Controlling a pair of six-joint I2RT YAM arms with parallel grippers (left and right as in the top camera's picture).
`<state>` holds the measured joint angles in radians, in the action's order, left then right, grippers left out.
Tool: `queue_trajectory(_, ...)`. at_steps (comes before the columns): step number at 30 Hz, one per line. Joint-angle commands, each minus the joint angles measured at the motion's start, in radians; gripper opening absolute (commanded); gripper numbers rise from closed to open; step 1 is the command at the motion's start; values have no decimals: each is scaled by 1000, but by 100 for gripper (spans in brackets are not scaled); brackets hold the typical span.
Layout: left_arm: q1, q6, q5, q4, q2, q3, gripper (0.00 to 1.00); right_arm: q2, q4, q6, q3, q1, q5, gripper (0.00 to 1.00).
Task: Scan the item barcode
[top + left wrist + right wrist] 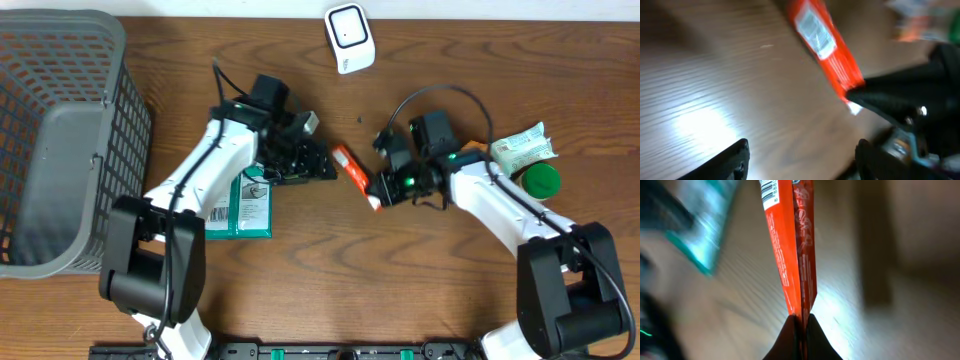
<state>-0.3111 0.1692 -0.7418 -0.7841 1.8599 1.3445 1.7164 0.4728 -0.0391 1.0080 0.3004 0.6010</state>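
At the middle of the brown wooden table (300, 255), between the two arms, a long, flat orange packet of glossy film (350, 168) is held by one end: the right gripper (802, 324) has its dark fingertips pressed together on the packet's sealed tail, probably so that the rest sticks out free and can be turned toward the small white barcode scanner (349, 37) at the far edge. The left gripper (802, 160) sits just beside the orange packet's other end with its fingers (735, 159) spread wide and only bare wood between them, gripping nothing. Whether the packet's free end touches the table I cannot tell. Seen from the right wrist, the packet stands on edge, creased along a seam, with white print on the orange and a white barcode patch (769, 191) near the far end. A teal flat box (240, 205) lies under the left arm, well apart from the scanner.
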Motion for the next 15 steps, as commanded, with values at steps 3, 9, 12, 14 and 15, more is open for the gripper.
queue_trajectory(3,67,-124,-332,14,5,-5,68,-32,-152,-328,37,-58,256,1)
queue_trajectory(9,79,-119,-332,68,5,-5,69,-32,-284,-438,37,-43,325,1)
queue_trajectory(12,78,-100,-332,113,5,-5,68,-32,-312,-455,37,-28,324,1)
queue_trajectory(14,78,-68,-332,159,5,-5,63,-32,-333,-477,37,-13,324,1)
queue_trajectory(15,78,-58,-332,171,5,-5,60,-32,-339,-483,37,-9,324,1)
